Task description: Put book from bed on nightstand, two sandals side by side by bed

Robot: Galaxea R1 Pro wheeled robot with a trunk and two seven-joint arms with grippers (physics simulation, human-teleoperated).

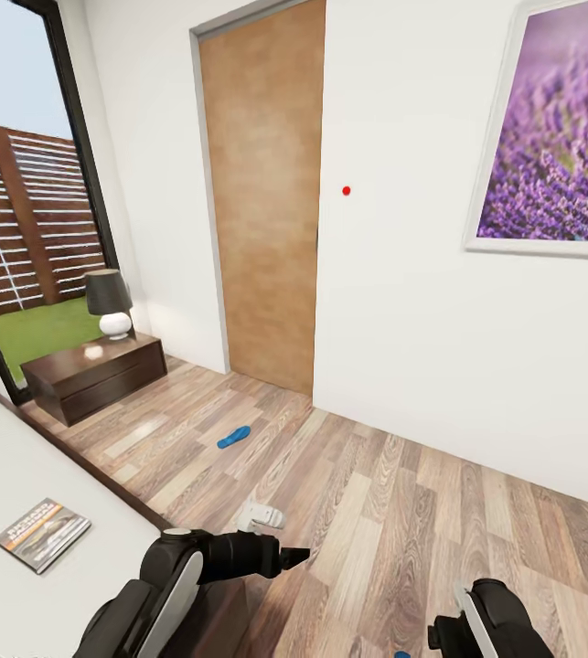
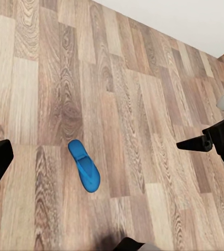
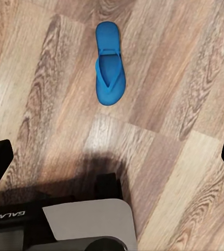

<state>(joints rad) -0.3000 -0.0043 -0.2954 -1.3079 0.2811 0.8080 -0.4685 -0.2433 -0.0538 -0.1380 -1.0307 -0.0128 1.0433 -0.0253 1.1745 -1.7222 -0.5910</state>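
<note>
Wood floor [image 1: 403, 512] carries one sandal [image 1: 233, 437] far from the bed [image 1: 19, 585] (book [image 1: 42, 534] untouched); your right tool [image 3: 112, 157] gapes empty above another sandal [image 3: 109, 65].

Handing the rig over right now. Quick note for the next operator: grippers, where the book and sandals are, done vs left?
Left gripper: jaws open, empty, out over the floor.
Right gripper: jaws open, empty, above a sandal lying straps up on the floor.
Other sandal: far off on the planks, toward the nightstand, which carries a lamp.
Book: on the bed.
Done: nothing.
Left: book to nightstand; sandals paired beside the bed.
</note>
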